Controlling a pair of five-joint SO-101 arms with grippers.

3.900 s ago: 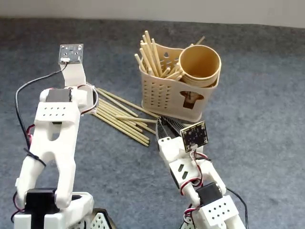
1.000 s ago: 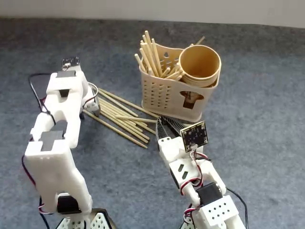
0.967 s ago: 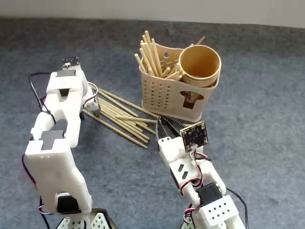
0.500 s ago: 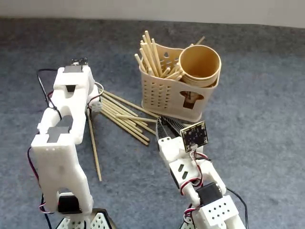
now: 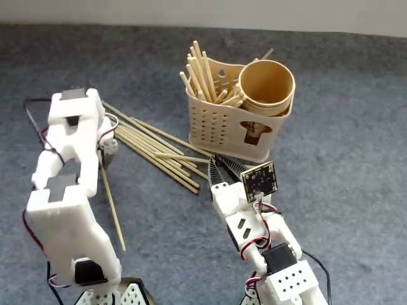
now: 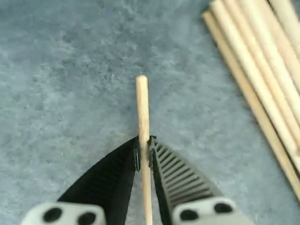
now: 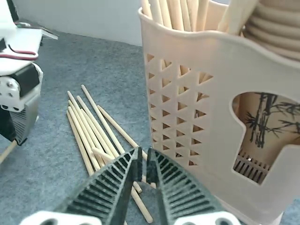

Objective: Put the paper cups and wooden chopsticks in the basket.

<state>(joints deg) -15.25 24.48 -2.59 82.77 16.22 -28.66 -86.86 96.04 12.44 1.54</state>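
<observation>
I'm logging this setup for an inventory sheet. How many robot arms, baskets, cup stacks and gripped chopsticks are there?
robot arms: 2, left arm and right arm
basket: 1
paper cup stack: 1
chopstick held in the left gripper: 1
loose chopsticks: overlapping, not counted
Total counted: 5

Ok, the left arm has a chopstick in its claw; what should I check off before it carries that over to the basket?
1. Grip: left claw shut on the chopstick: ok.
2. One stick alone in the grip, apart from the pile on the table: ok.
3. Held stick's far end lifted off the table: cannot tell.
4. Target: basket upright, top open above the sticks already in it: ok.
5. Other arm: right claw shut and empty, close by the basket's front; whether it clears the carrying path: cannot tell.
6. Cups: paper cups already in the basket: ok.
</observation>
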